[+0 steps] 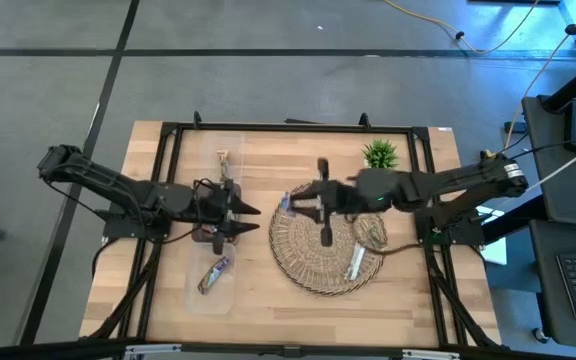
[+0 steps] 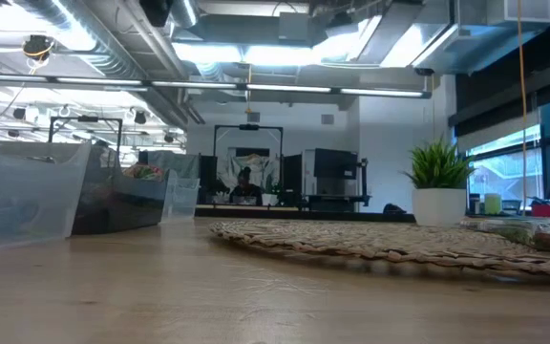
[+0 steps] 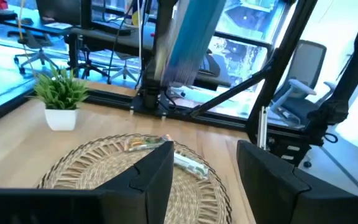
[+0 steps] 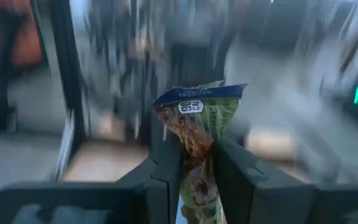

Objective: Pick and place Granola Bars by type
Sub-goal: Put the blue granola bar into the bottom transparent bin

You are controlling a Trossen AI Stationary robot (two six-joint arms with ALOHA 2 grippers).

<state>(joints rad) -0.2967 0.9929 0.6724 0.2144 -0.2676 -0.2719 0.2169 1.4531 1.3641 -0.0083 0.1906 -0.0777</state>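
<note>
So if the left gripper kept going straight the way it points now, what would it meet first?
Probably the right gripper, which holds a granola bar facing it over the woven mat's near edge. The left gripper points that way, though their heights are unclear.

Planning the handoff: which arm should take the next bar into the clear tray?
Left. The right end effector is shut on a granola bar above the woven mat. The left end effector hangs open and empty over the clear tray.

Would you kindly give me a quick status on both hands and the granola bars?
Right hand shut on a green-gold bar, raised above the woven mat. Left hand open, empty, over the clear tray. Nothing blocking.
</note>
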